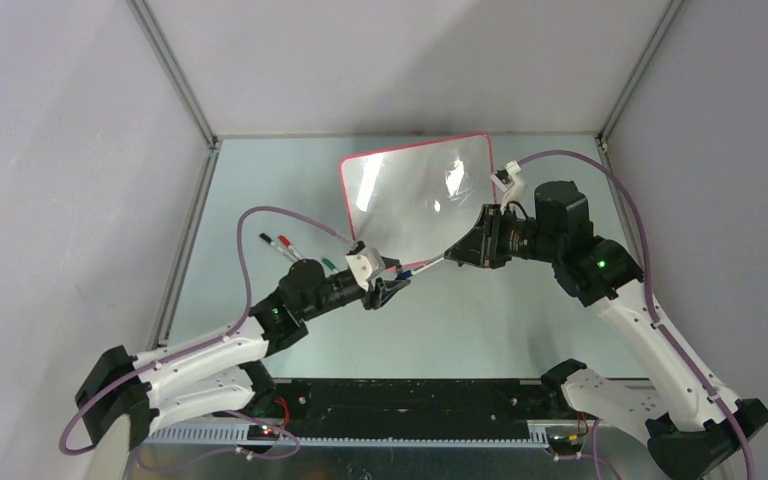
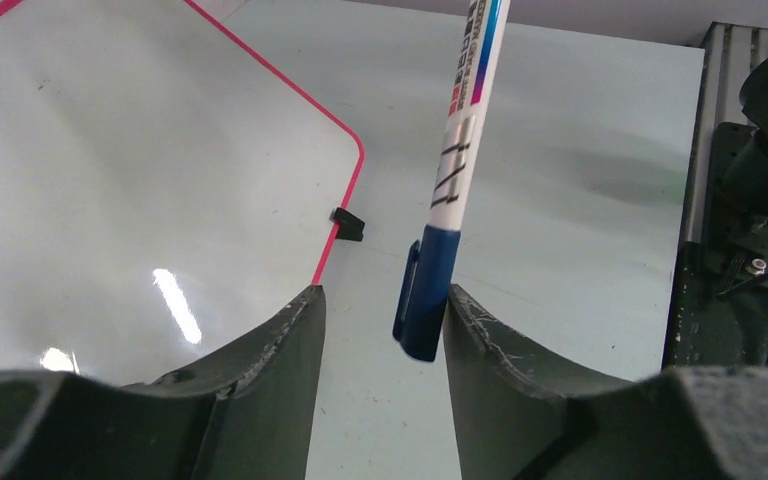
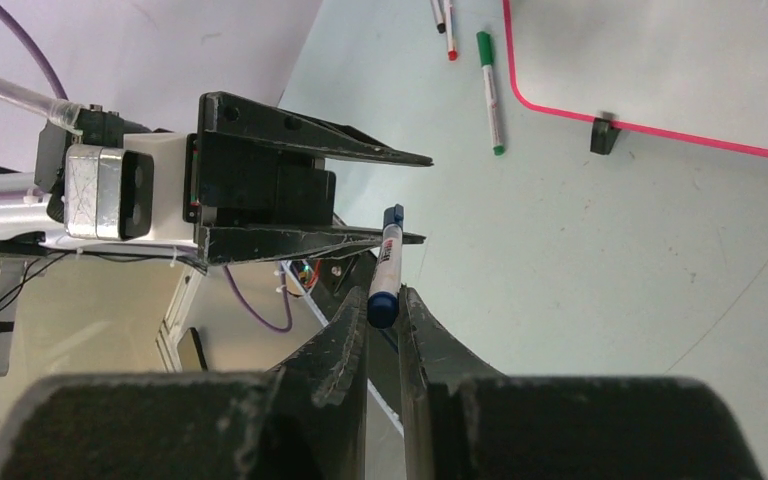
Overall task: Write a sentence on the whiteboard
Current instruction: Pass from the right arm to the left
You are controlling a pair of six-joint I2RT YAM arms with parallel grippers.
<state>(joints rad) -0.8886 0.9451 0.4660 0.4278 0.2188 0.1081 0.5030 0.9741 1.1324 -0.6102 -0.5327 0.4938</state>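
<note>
The whiteboard (image 1: 415, 195), glossy white with a thin red frame, lies at the back centre of the table; no sentence shows on its surface (image 2: 110, 180). A white marker with a blue cap (image 1: 422, 267) hangs between the two arms. My right gripper (image 3: 385, 300) is shut on the marker's rear end (image 3: 381, 306). My left gripper (image 2: 385, 295) is open around the capped end, and the blue cap (image 2: 425, 300) rests against its right finger (image 2: 490, 340), with a wide gap to the other. In the top view the left gripper (image 1: 395, 285) faces the right gripper (image 1: 450, 255) just in front of the board's near left corner.
Black (image 1: 265, 240), red (image 1: 285, 243) and green (image 1: 328, 265) markers lie on the table left of the board, behind the left arm. A small black foot (image 2: 347, 224) sticks out of the board's near edge. Grey walls enclose the table on three sides.
</note>
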